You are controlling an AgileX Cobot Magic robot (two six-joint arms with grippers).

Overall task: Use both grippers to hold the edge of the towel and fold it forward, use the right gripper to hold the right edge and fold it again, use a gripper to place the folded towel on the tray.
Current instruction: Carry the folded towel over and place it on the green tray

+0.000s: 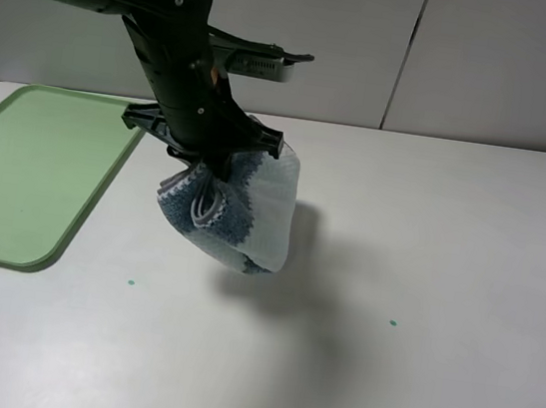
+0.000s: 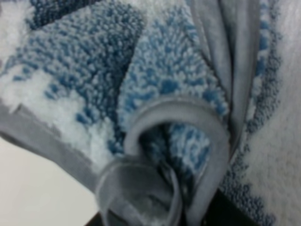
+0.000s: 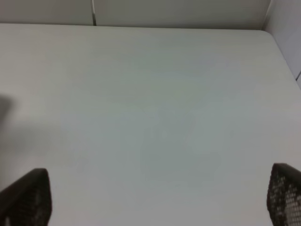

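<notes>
Towel lifted clear of table, left arm holding

Towel (image 1: 242,210) hangs bunched in the air, just right of the tray (image 1: 26,172) and apart from it. Its shadow falls on the table (image 1: 448,247) below and to the right. Upper part of the bundle is hidden behind the left arm; only the lower sag shows, with dark blue and pale stripes and a loop of grey edging.

Left gripper (image 1: 212,171) is pinched on the towel's gathered top. Its fingertips are buried in cloth in the high view, so the jaws themselves cannot be made out. Left wrist view is filled edge to edge with towel (image 2: 155,89): blurred pile, grey hem curled into a ring, a sliver of table at one corner. No fingers can be picked out there.

Tray lies flat on the left of the table, its left side cut off by the frame edge.

Right arm does not appear in the high view. Right gripper (image 3: 155,197) shows only in its own wrist view: two dark fingertips (image 3: 26,197) at opposite corners, spread wide, nothing between them, bare table beyond. Both tips are cut off by the frame.
</notes>
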